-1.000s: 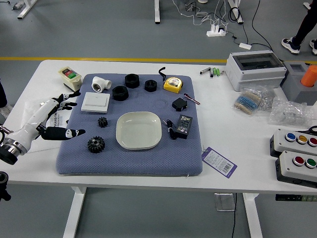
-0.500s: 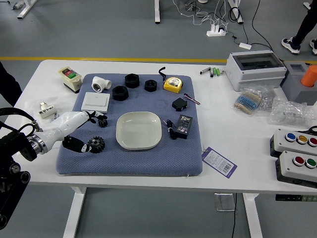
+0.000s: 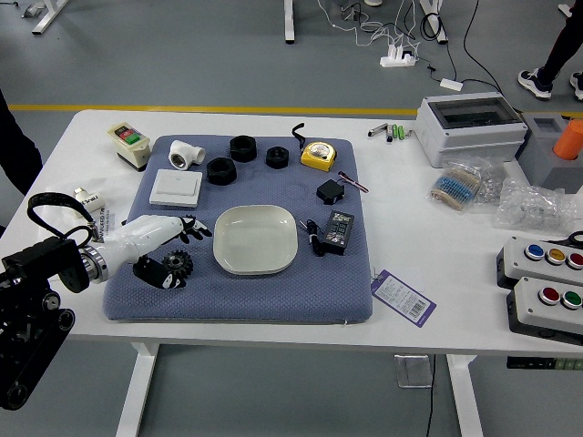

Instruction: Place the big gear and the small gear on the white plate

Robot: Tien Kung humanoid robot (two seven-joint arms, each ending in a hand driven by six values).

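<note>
My left hand (image 3: pixel 182 250) reaches in low over the blue mat with its fingers spread, the fingertips close to the plate's left edge. Below those fingers, beside the thumb, lies the big gear (image 3: pixel 178 263), black and toothed, partly covered by the thumb. The small gear is hidden under the fingers. The white plate (image 3: pixel 255 239) lies flat in the middle of the mat, bare inside. My right hand is not in view.
On the blue mat (image 3: pixel 237 305) are a white box (image 3: pixel 176 188), black tape rolls (image 3: pixel 220 170), a yellow tape measure (image 3: pixel 319 156) and a black adapter (image 3: pixel 338 231). Button boxes (image 3: pixel 547 305) stand at the right. A person's legs (image 3: pixel 557 55) show at the top right.
My left arm has swung in from the left edge over the mat. Its hand has moved right and down onto the gears, and the small gear is now covered.
</note>
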